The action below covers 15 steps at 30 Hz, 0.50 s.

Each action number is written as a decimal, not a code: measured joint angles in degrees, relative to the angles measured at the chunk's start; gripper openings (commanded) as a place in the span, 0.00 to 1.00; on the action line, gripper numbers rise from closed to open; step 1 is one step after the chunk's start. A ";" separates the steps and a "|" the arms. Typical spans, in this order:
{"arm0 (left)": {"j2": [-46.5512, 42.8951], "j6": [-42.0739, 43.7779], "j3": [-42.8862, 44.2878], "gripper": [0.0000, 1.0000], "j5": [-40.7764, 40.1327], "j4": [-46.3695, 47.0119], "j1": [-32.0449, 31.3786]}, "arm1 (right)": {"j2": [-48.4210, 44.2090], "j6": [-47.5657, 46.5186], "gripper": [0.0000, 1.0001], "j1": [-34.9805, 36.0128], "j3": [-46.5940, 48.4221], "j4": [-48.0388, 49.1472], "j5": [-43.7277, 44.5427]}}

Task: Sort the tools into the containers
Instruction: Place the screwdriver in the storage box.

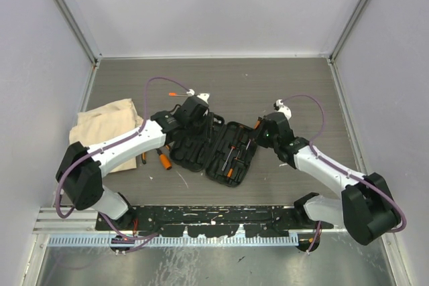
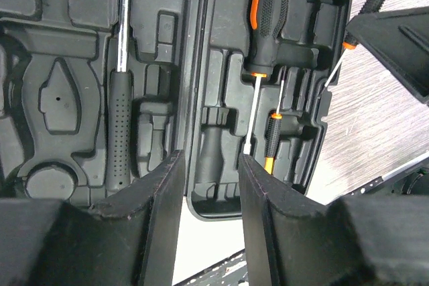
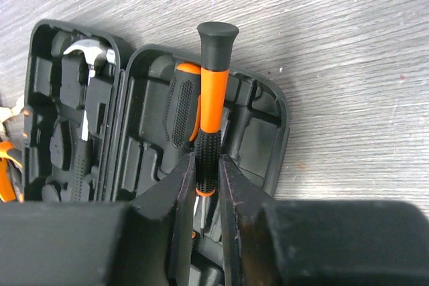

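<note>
Slippage is the chief risk: the right claw is clamped on a small orange-and-black screwdriver only near its shaft end. Most of the handle sticks out past the fingertips above the right half of the open tool case, so it could pivot on release. It hangs at the case's right edge, beside the larger screwdriver seated there, and may land across it rather than in its own slot, while the left claw, jaws apart and empty, hovers well above the case's hinge, near enough that the arms might bump.
</note>
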 measured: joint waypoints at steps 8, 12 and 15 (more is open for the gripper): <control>0.31 0.00 0.00 0.39 0.50 0.04 0.00 | 8.24 5.57 0.01 0.00 11.26 -11.26 0.70; 0.37 0.00 0.00 0.39 0.72 0.07 0.00 | 12.98 5.75 0.02 0.00 15.58 -15.87 -0.50; 0.63 0.02 0.00 0.39 0.81 0.07 0.00 | 14.99 5.70 0.03 0.04 16.09 -18.38 -1.29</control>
